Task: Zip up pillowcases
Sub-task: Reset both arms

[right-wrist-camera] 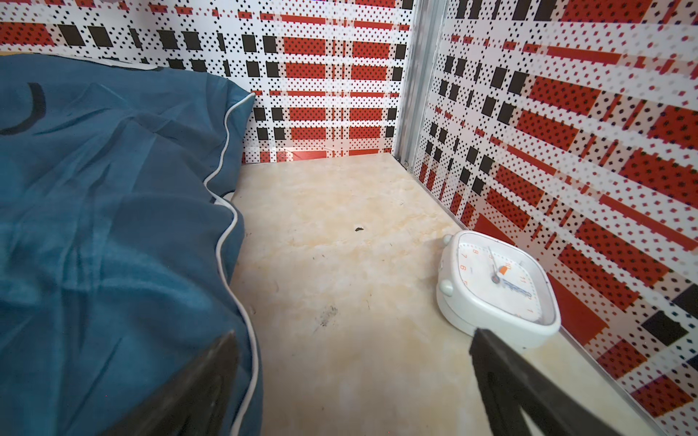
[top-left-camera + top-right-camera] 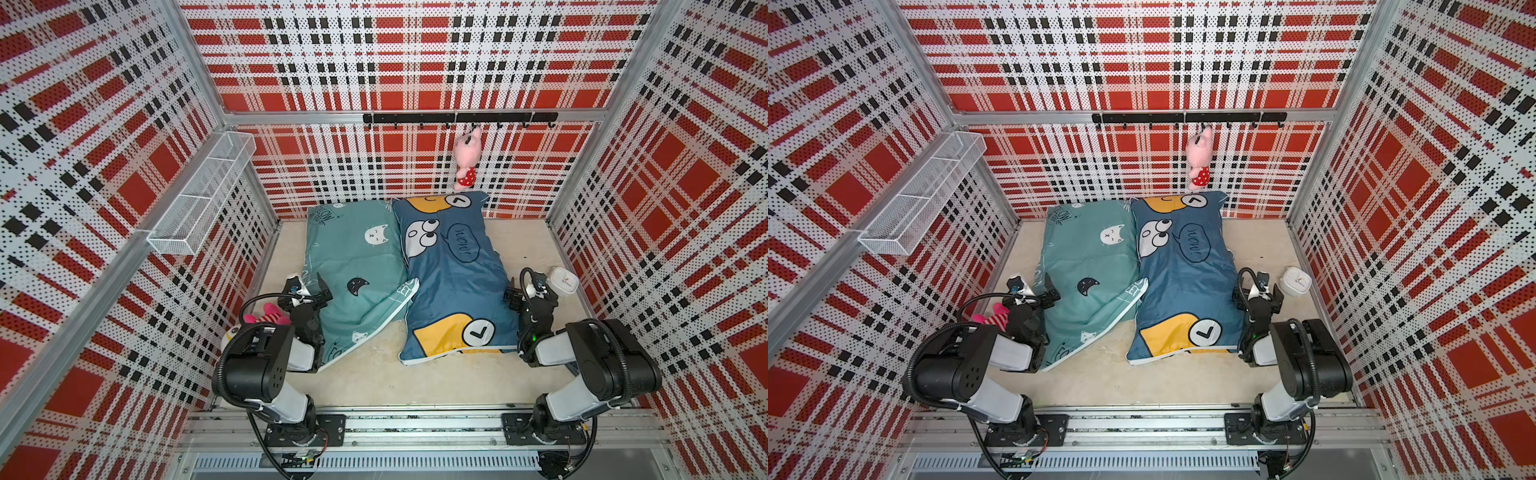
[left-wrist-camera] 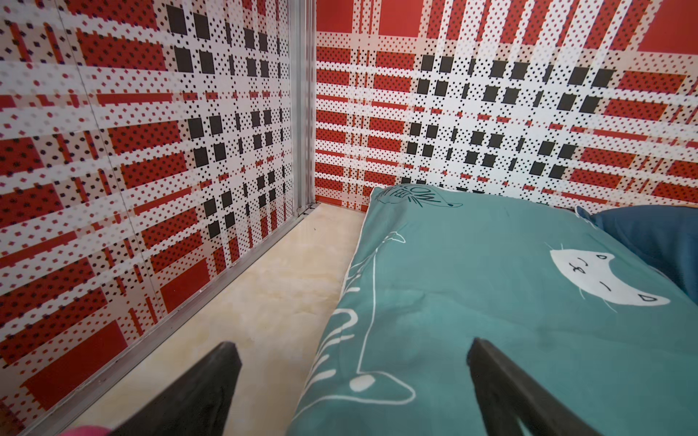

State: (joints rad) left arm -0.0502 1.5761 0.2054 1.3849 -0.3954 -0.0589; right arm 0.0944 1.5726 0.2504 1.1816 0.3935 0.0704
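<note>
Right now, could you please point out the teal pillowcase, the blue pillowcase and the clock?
teal pillowcase [image 2: 353, 257]: a top view, plain middle of its upper face.
blue pillowcase [image 2: 453, 286]: a top view, plain blue middle.
clock [image 1: 494, 281]: right wrist view, centre of its dial.

Two robot arms, the left arm [image 2: 266, 365] and the right arm [image 2: 598, 365], combine bulky black joint housings with pale grey link shells. Black corrugated cables loop along each; a small green light, apparently an indicator, glows on the right arm at 9 o'clock of its wrist.
</note>
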